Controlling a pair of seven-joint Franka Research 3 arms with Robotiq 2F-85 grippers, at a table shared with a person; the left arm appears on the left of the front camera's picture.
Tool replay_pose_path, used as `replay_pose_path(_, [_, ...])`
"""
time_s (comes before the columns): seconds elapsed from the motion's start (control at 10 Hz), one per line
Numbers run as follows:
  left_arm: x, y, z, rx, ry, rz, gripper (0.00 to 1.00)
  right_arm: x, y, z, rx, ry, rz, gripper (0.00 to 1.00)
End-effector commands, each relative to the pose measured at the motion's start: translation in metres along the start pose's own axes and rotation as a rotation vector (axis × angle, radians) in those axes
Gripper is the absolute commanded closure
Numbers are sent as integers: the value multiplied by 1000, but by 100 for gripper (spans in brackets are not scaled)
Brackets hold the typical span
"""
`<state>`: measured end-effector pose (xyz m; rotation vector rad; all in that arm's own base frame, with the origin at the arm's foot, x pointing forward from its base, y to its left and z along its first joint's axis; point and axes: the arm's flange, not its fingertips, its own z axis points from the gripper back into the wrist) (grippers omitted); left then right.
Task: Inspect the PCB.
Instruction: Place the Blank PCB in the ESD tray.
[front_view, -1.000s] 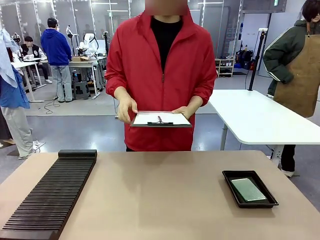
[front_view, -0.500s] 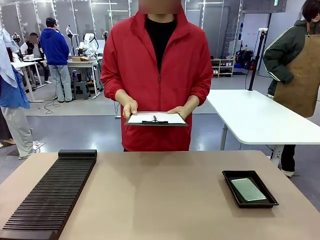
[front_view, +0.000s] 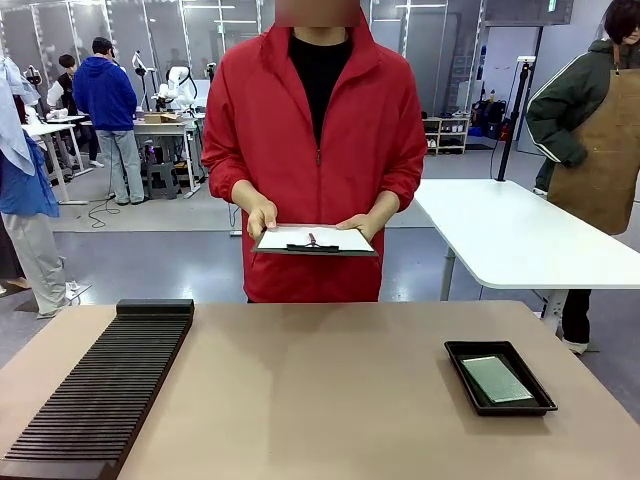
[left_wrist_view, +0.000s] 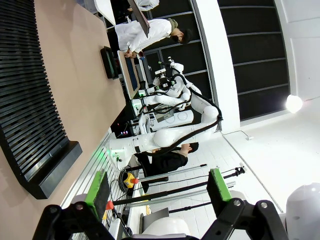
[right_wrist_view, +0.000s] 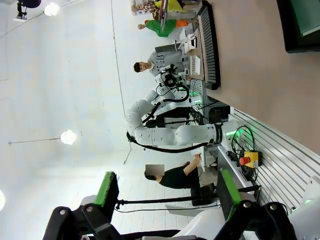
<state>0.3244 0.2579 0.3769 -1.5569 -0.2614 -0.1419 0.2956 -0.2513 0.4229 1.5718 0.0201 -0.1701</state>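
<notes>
The green PCB (front_view: 496, 379) lies flat inside a shallow black tray (front_view: 460, 368) on the right part of the table; a corner of board and tray (right_wrist_view: 300, 22) reaches into the right wrist view. In the left wrist view the tray (left_wrist_view: 108, 62) is small and far off. My left gripper (left_wrist_view: 155, 187) is open, its green pads apart with nothing between them. My right gripper (right_wrist_view: 165, 192) is open too, holding nothing. Both point away from the table top. Across the table a person in a red jacket holds a white-papered clipboard (front_view: 315, 240) in both hands.
A long black slotted rack (front_view: 100, 390) runs along the table's left side, also seen as the rack (left_wrist_view: 30, 100) in the left wrist view. A white table (front_view: 520, 235) stands behind on the right, with other people farther off.
The person has shifted slightly to the left and lowered the clipboard a little. The tray, the PCB and the rack have not moved.
</notes>
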Motion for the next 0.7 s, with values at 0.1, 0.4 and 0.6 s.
replay_pose_path(0.1, [-1,-1,1,2,-2,0,0,-2,0,0,-2,4,-1,0])
replay_pose_path(0.4, [-1,-1,1,2,-2,0,0,-2,0,0,-2,4,-1,0])
replay_pose_path(0.6, [-1,-1,1,2,-2,0,0,-2,0,0,-2,4,-1,0])
